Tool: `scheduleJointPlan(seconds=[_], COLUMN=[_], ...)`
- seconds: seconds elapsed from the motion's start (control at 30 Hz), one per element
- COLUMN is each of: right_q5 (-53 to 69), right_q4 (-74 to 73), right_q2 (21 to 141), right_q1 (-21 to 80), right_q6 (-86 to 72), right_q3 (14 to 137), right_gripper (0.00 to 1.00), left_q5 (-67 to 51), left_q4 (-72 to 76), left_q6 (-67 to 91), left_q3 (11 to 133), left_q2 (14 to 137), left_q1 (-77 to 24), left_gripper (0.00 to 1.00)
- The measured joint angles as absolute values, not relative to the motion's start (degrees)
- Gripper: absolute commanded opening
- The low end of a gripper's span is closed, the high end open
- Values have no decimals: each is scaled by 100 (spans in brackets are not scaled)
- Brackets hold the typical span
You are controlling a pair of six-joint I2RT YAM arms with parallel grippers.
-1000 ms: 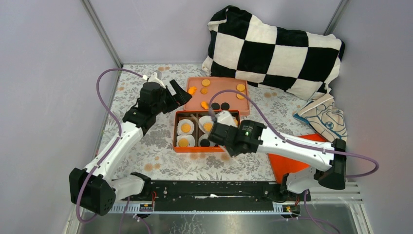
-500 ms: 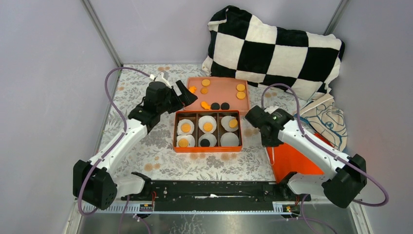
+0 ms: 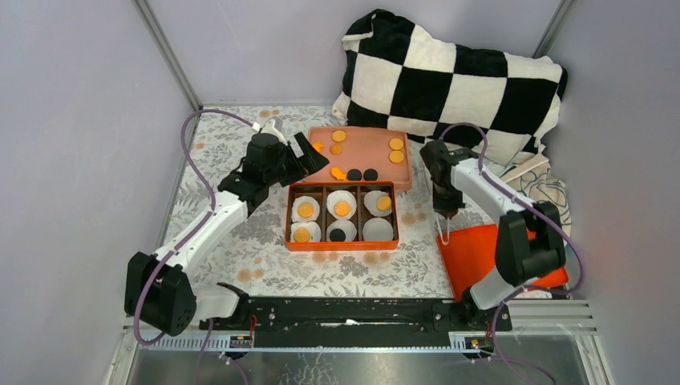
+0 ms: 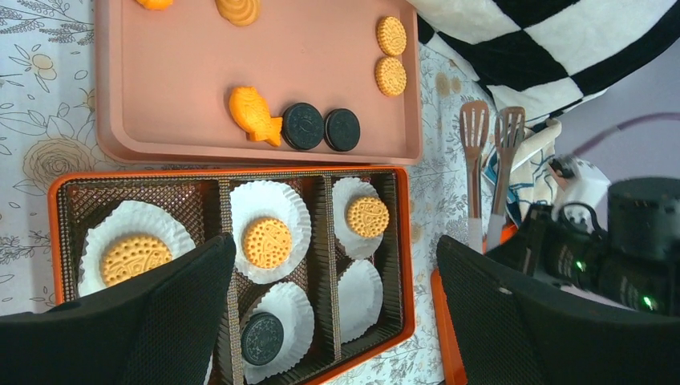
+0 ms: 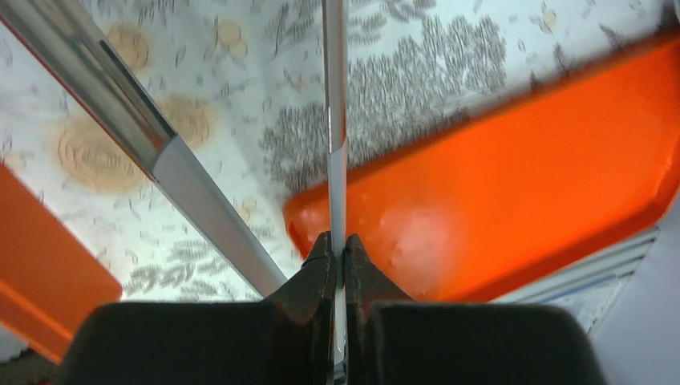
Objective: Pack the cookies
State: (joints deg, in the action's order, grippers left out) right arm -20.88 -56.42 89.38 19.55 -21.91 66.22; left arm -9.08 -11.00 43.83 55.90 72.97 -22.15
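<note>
A: Right wrist view is blurred: table (image 5: 417, 88) smeared, tongs (image 5: 334, 96) cut off at the top.
B: The right tool (image 3: 447, 207) has swung off the box (image 3: 342, 246) to its right, pinching those tongs. The left tool (image 3: 301, 156) hangs spread by the tray (image 3: 365, 148). Cookies (image 4: 267, 242): five in the box, the rest on the tray.

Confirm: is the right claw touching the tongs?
Touching. Right wrist view shows the right claw pinching one thin metal arm of the tongs between its fingers.
</note>
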Motion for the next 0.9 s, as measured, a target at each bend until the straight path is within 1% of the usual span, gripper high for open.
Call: scheduleJointPlan(seconds=[0.07, 0.17, 0.27, 0.33, 0.37, 0.47, 0.53, 0.57, 0.7, 0.8, 0.9], right_q5=[-1883, -1678, -1422, -1284, -1249, -1251, -1297, -1337, -1398, -1400, -1380], right_q4=[-5323, -4976, -4692, -4692, -4659, -4580, -4528, -4528, -4412, -4327, -4294], right_q2=[9284, 9828, 10331, 10499, 10501, 10571, 10595, 10597, 10427, 9990, 9426], right_q1=[1664, 1284, 989, 867, 836, 788, 786, 786, 786, 786, 786], right_q6=[-1935, -1662, -1463, -1352, -1317, -1249, -1269, -1271, -1372, -1494, -1544], right_q3=[6692, 6711, 6711, 6792, 6818, 6895, 6899, 6899, 6871, 6814, 6810], right_gripper=[0, 4, 10, 11, 17, 46, 57, 59, 59, 71, 73], left_q5=[-908, -906, -906, -904, -904, -902, -904, -904, -928, -1020, -1079], left_q4=[-1079, -1070, -1072, -1068, -1072, -1072, -1070, -1070, -1068, -1063, -1009], left_q6=[4383, 4381, 4379, 4375, 4372, 4348, 4333, 4333, 4333, 4331, 4316], left_q3=[5590, 5592, 5636, 5653, 5653, 5653, 5655, 5655, 5655, 5655, 5655], left_q2=[7338, 7395, 7456, 7489, 7502, 7557, 7609, 7638, 7782, 7830, 7830], left_q1=[-2215, -2215, -2215, -2215, -2215, -2215, -2215, -2215, -2215, -2215, -2220], left_gripper=[99, 99, 99, 99, 99, 99, 99, 99, 99, 99, 99])
